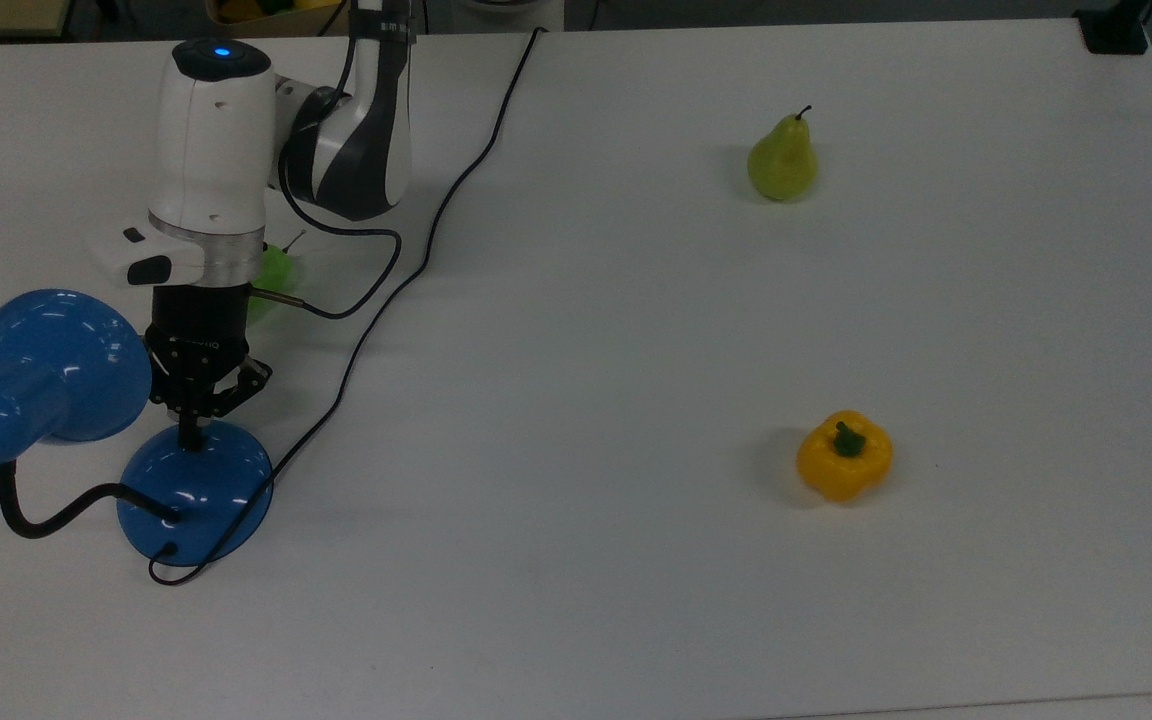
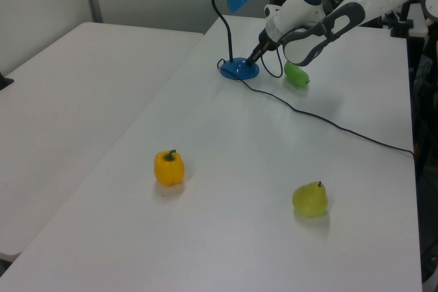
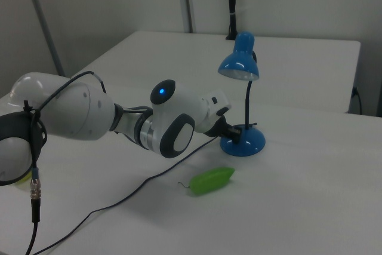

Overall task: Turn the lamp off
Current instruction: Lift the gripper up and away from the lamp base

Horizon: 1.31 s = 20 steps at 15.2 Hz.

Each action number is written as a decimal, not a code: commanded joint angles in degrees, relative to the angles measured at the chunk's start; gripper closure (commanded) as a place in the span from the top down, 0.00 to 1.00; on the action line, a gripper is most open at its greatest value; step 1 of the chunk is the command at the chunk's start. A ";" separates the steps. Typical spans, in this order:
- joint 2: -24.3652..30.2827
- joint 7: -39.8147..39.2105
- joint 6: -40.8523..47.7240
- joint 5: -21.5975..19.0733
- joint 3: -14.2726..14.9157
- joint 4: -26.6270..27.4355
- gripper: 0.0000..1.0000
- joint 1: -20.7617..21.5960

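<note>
At the top view's far left, the lamp (image 1: 86, 440) stands on the white worktop (image 1: 636, 600). Its flared blue shade (image 1: 46, 385) lies left of the domed base (image 1: 198, 497), joined by a black gooseneck curving low and leftward. In the left view the lamp (image 2: 233, 25) rises upright, shade tilted toward the left view's right. The right view shows the shade (image 3: 240, 64) opening downward with no glow inside.

The end effector (image 1: 193, 440), fingers drawn narrow and holding nothing, presses its tips on the base's upper edge. Behind it lies a green chilli pepper (image 3: 210, 180), seen whole in the right view. Farther right in the top view sit a green pear (image 1: 782, 158) and a yellow bell pepper (image 1: 844, 455).
</note>
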State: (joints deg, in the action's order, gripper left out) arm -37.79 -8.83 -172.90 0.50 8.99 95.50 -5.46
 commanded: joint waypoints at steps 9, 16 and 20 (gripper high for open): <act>16.23 -4.35 12.89 0.03 0.24 13.31 0.14 0.01; 28.36 -3.21 40.50 0.12 0.50 12.96 1.00 0.97; 34.96 0.55 59.74 0.03 0.41 9.45 1.00 2.55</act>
State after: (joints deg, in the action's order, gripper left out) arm -9.01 -11.77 -124.81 0.51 9.05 105.28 -4.91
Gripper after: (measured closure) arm 0.088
